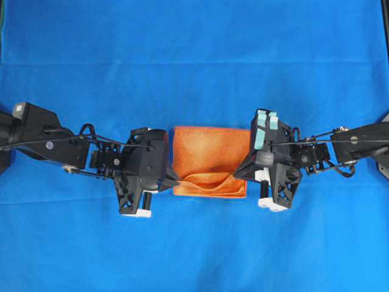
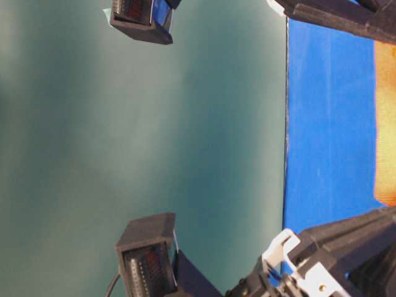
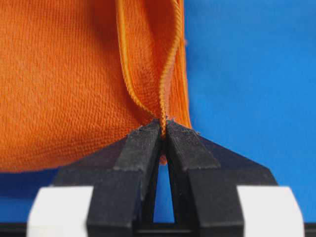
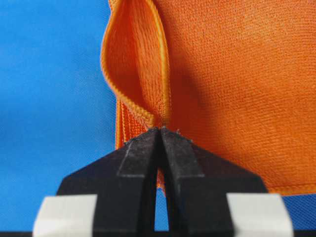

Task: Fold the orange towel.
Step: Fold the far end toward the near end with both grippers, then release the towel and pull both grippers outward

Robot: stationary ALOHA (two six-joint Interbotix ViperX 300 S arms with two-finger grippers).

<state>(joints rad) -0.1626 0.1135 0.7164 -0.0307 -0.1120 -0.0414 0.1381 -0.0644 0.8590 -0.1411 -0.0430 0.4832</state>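
The orange towel [image 1: 209, 159] lies in the middle of the blue cloth, between my two arms, with its near edge lifted into a sagging hem line. My left gripper [image 1: 174, 179] is shut on the towel's near-left corner; in the left wrist view the hem [image 3: 165, 79] runs up from the pinched jaws of the left gripper [image 3: 163, 127]. My right gripper [image 1: 238, 175] is shut on the near-right corner. In the right wrist view a raised fold of towel [image 4: 133, 69] rises from the closed tips of the right gripper [image 4: 159, 130]. A strip of the towel [image 2: 385, 124] shows in the table-level view.
The blue cloth [image 1: 194, 61] covers the whole table. The table-level view shows a green wall [image 2: 154, 136], the cloth's edge [image 2: 286, 124], and dark arm parts [image 2: 346, 253] at the top and bottom.
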